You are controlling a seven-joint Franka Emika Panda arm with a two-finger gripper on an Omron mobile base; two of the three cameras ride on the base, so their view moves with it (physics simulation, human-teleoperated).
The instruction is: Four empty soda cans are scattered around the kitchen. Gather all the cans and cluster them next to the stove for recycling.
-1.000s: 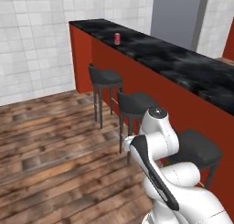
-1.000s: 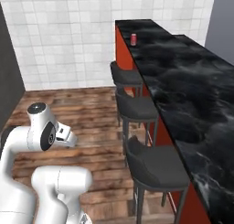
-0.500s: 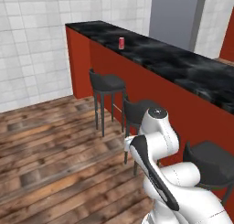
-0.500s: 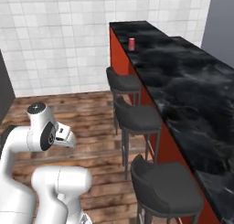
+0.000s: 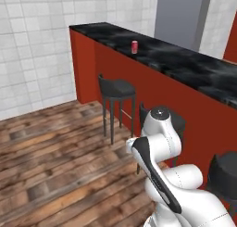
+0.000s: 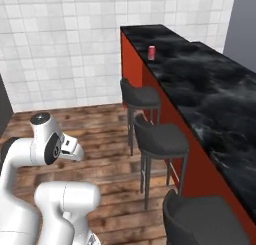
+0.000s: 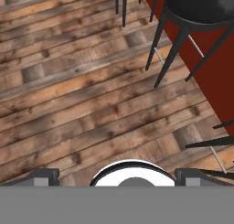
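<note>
One red soda can (image 5: 134, 47) (image 6: 152, 52) with a silvery top stands upright on the black marbled bar counter (image 5: 194, 68) (image 6: 205, 84), near its far end by the white tiled wall. My arm is folded close over the base, well short of the can. In the hand view my gripper (image 7: 119, 176) points down at the wood floor, open, its two dark fingertips (image 7: 43, 175) wide apart with nothing between them. The stove is out of view.
Dark bar stools (image 5: 115, 88) (image 6: 143, 97) (image 6: 161, 137) (image 7: 196, 8) line the red counter front between me and the can. Another stool (image 5: 227, 168) stands at the lower right. A grey panel (image 5: 183, 15) rises behind the counter. Wood floor (image 5: 51, 166) lies to the left.
The whole scene has shifted in both base views: the base has driven, and the counter and stools now lie differently in frame. The gripper stays open and the arm keeps its fold.
</note>
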